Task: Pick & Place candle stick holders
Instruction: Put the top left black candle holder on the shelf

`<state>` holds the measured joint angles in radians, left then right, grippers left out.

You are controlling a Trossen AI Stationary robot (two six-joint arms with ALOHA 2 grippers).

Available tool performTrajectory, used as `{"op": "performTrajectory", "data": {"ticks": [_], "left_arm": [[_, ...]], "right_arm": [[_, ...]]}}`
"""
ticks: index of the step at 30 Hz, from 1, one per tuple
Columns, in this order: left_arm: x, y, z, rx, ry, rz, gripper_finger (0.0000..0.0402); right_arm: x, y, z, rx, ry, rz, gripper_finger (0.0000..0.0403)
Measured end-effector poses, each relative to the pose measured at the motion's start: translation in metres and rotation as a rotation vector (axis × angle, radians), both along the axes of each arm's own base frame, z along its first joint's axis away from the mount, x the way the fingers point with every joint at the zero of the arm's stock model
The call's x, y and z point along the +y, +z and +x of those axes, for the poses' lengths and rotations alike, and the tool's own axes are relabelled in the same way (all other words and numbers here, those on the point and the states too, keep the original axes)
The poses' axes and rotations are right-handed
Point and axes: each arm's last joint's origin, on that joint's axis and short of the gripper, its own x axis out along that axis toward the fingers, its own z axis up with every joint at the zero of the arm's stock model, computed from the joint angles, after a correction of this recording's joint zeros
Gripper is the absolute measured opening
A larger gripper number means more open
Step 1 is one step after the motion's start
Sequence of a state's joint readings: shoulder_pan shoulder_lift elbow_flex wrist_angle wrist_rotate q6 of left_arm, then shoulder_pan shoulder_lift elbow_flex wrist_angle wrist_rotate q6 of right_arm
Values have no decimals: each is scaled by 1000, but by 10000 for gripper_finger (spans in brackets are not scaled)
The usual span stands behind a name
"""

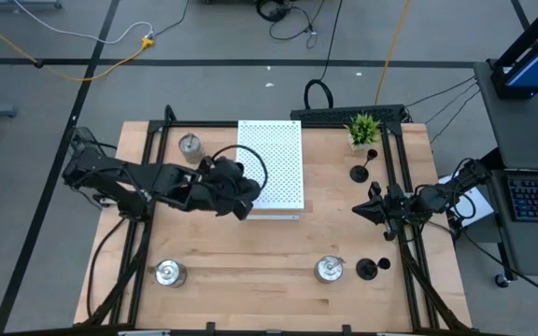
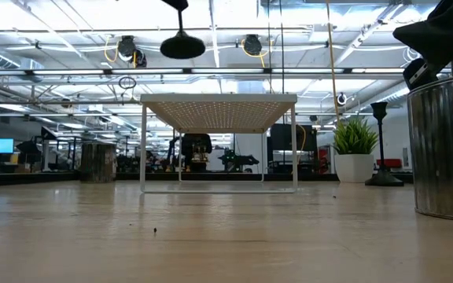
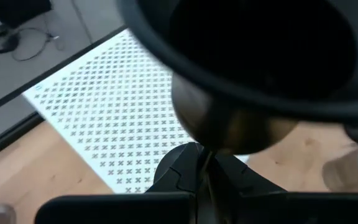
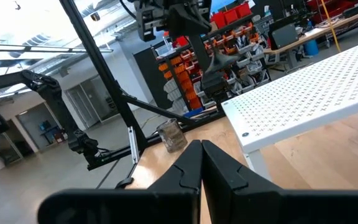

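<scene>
My left gripper [image 1: 241, 201] is shut on a black candle stick holder [image 3: 241, 56] in the air by the near left corner of the white perforated board [image 1: 271, 168]. In the low view the holder's round base [image 2: 182, 45] hangs above board height. Two other black holders [image 1: 362, 171] [image 1: 372, 269] stand on their bases at the right. Three silver holders [image 1: 190, 145] [image 1: 168, 273] [image 1: 329, 270] stand on the table. My right gripper [image 1: 370, 211] is shut and empty at the right. My left gripper pinches the black holder's thin stem [image 3: 207, 163] between its two fingers [image 3: 179, 171], which lie across the stem. The holder is lifted clear of the table and the board. In the low view it hangs upright, base down, stem [image 2: 181, 20] rising out of the picture.
A green potted plant [image 1: 362, 129] stands at the far right, behind one black holder. The board stands on thin legs [image 2: 143, 149] at the table's far middle. A silver holder [image 2: 447, 149] looms close in the low view. Bare wood [image 1: 250, 271] lies between the near holders.
</scene>
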<state>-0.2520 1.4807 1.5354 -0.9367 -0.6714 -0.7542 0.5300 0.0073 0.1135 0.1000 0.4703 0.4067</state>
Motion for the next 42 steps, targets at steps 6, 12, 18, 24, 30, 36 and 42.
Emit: {"op": "performTrajectory", "data": {"ticks": [6, 12, 18, 24, 30, 36, 42], "left_arm": [[-3, -17, 14, 58, 9, 3, 13], [8, -21, 20, 67, 40, -3, 13], [13, -23, 18, 94, 65, -17, 13], [14, -34, 22, 117, 89, -45, 13], [15, -43, 29, 143, 92, -44, 13], [20, -46, 35, 144, 88, -45, 13], [21, -47, 36, 149, 81, -48, 13]], "right_arm": [[0, 0, 0, 1, -1, -8, 0], [0, -1, 0, 7, -1, -11, 0], [0, -1, 0, 6, 0, -10, 0], [0, -1, 0, 6, -1, -11, 0], [0, -1, 0, 7, -1, -11, 0], [0, -1, 0, 8, -1, -12, 0], [0, -1, 0, 7, -1, -12, 0]]}}
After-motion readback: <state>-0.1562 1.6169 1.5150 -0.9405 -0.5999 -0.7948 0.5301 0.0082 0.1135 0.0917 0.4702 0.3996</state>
